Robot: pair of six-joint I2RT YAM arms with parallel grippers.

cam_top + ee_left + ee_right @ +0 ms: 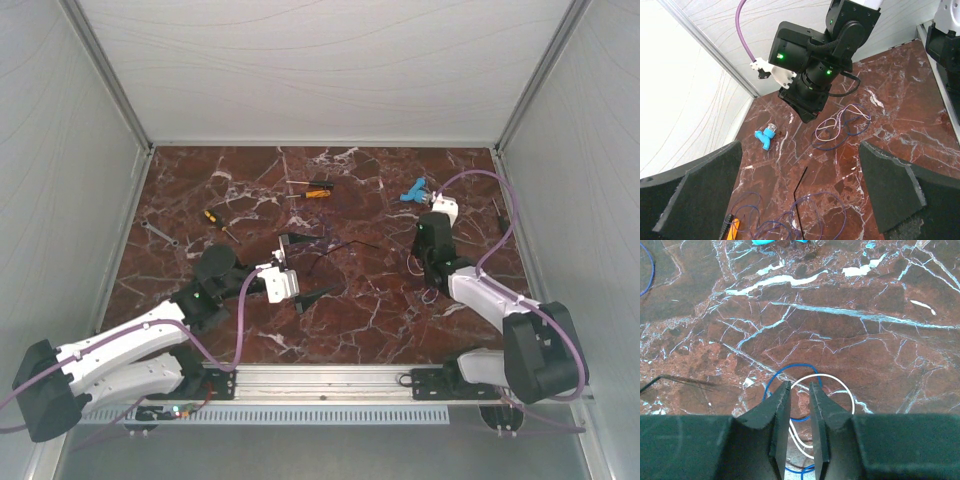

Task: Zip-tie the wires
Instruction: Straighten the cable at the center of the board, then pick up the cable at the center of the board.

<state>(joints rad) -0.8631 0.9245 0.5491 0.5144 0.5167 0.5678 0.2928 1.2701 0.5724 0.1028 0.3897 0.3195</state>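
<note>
Two loose sets of thin wires lie on the marble table. Blue and white loops (812, 382) lie under my right gripper (800, 385); they also show in the left wrist view (840, 127) and top view (430, 292). Its jaws stand narrowly apart just above them, clamping nothing. Purple loops (815, 210) lie between the wide-open fingers (705, 195) of my left gripper (800, 200), at table centre (325, 252). A thin black zip tie (800, 192) lies bent across the purple loops. My left gripper (305, 270) is empty.
A blue plastic part (412, 190) lies at the back right, also in the left wrist view (765, 137). Orange-handled screwdrivers (318, 190) (215, 220) and a grey wrench (158, 235) lie at the back left. White enclosure walls (320, 70) surround the table.
</note>
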